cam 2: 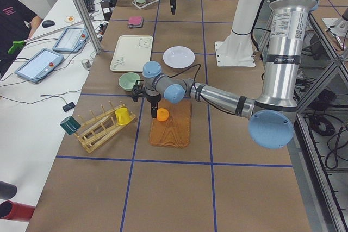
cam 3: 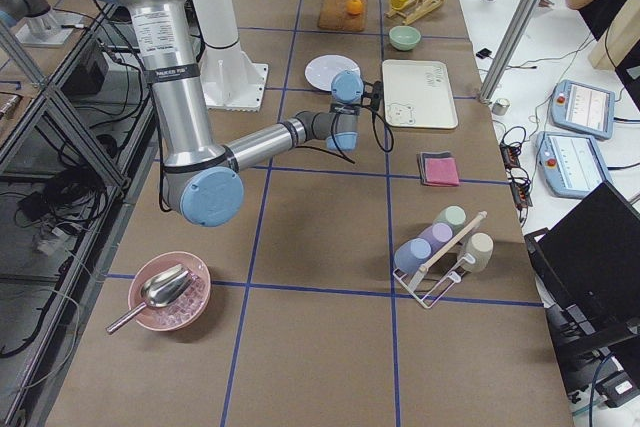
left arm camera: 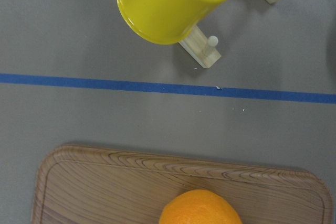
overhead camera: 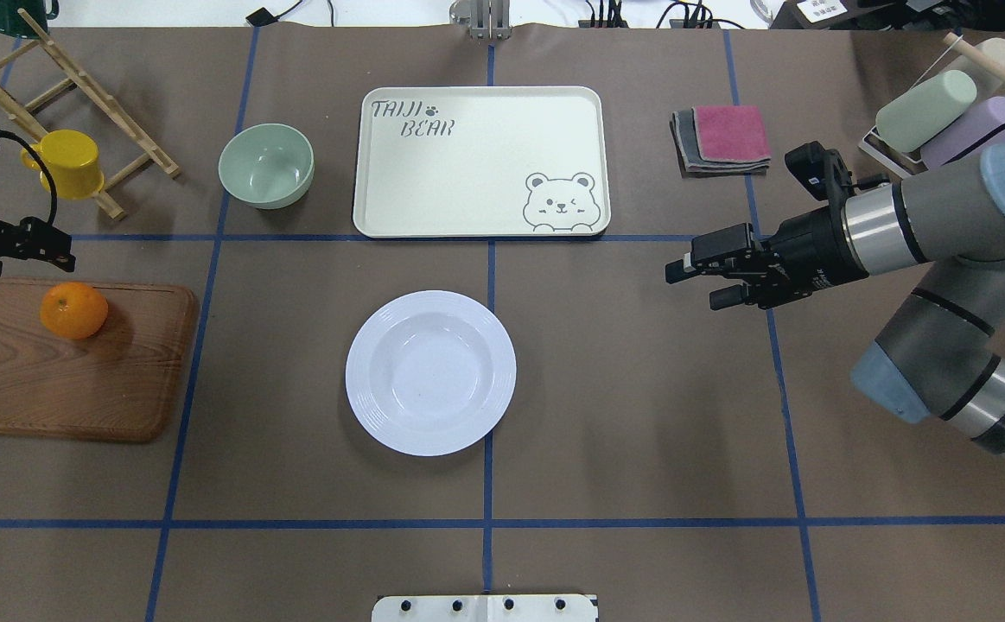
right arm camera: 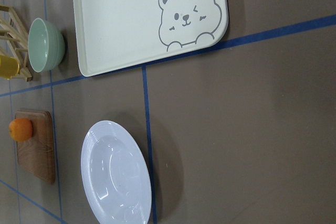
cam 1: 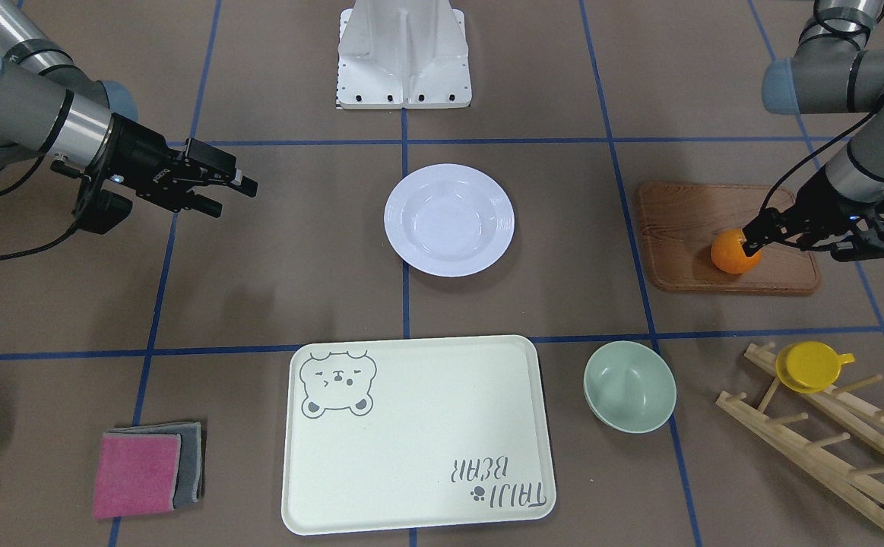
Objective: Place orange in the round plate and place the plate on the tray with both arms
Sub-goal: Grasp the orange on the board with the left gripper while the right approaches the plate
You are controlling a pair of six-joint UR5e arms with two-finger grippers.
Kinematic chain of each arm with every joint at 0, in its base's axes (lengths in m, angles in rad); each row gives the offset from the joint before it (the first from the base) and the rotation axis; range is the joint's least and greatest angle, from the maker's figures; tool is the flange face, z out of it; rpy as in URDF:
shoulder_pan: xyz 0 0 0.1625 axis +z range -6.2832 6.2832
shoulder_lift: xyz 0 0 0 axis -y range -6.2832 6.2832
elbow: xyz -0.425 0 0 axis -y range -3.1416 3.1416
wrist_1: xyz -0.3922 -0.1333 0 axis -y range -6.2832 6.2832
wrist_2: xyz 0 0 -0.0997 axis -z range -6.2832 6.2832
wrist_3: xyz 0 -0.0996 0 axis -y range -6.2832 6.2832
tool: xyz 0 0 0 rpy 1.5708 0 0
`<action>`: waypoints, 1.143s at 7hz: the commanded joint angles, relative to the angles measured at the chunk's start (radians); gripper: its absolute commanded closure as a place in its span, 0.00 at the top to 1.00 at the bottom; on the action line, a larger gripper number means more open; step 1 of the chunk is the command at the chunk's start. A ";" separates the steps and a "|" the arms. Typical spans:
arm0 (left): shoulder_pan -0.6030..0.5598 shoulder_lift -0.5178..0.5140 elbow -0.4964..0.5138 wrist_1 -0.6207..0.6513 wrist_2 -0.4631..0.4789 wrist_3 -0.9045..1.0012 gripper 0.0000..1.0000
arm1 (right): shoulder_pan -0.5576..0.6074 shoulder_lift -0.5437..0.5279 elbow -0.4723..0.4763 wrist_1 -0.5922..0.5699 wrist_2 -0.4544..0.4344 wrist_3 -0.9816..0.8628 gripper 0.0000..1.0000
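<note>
Left gripper (overhead camera: 61, 249) over orange (overhead camera: 74, 310), wide apart; right gripper (overhead camera: 694, 283) wide apart, empty. Overhead, orange lies 9 o'clock of round plate (overhead camera: 430, 372). Advise centring before descent.

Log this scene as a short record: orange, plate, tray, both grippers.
orange: on the wooden board, not in the plate
round plate: empty, on the table, apart from the tray
tray: empty
left gripper: close by the orange; open
right gripper: open, empty, in the air to one side of the plate
</note>
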 commanded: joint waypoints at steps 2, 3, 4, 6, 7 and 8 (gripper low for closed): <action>0.034 -0.004 0.053 -0.063 0.038 -0.027 0.97 | -0.050 -0.002 -0.003 0.008 -0.050 0.005 1.00; 0.062 -0.002 0.059 -0.097 0.038 -0.063 0.96 | -0.064 -0.002 -0.001 0.008 -0.064 0.005 1.00; 0.071 -0.004 0.071 -0.117 0.038 -0.085 0.96 | -0.067 -0.005 -0.001 0.010 -0.069 0.003 1.00; 0.077 -0.004 0.097 -0.143 0.038 -0.087 0.96 | -0.081 -0.012 -0.054 0.121 -0.072 0.008 1.00; 0.079 -0.004 0.117 -0.164 0.038 -0.093 0.96 | -0.083 -0.012 -0.068 0.146 -0.072 0.013 1.00; 0.102 -0.002 0.121 -0.178 0.039 -0.116 0.95 | -0.086 -0.011 -0.067 0.149 -0.072 0.022 1.00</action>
